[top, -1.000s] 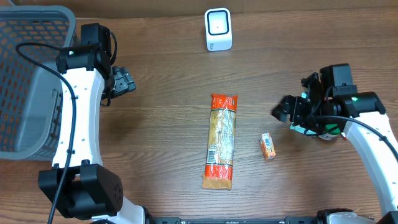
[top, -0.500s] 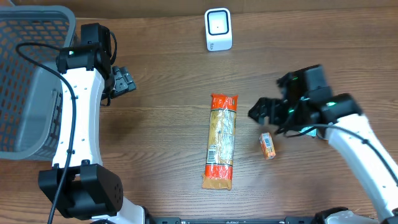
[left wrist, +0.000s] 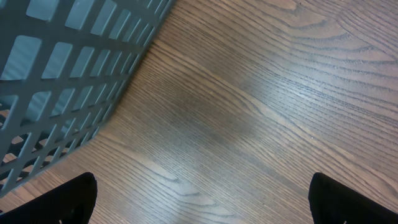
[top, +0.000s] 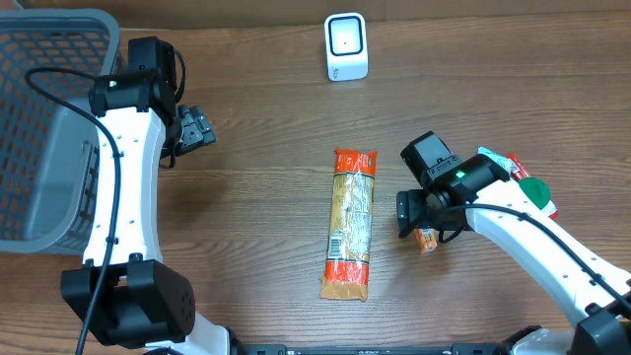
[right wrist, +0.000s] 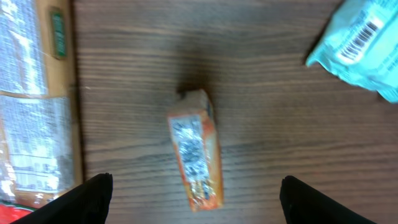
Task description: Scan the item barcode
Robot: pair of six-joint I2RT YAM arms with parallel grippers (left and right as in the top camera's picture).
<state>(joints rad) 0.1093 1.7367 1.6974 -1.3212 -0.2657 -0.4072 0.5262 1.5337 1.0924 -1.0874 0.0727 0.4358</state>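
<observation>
Right gripper [top: 414, 215] has swung in from the right and now hangs over the small orange packet [right wrist: 196, 155] on the surface [top: 256, 227], jaws wide, not gripping. Teal packet [right wrist: 364, 46] is uncovered now. Left gripper [top: 197, 129] hasn't budged, jaws wide.

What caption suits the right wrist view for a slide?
Open right tool over a small orange packet on the wooden table, between a long snack bag and a teal packet.

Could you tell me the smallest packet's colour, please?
The smallest packet is orange; clearest in right wrist view.
</observation>
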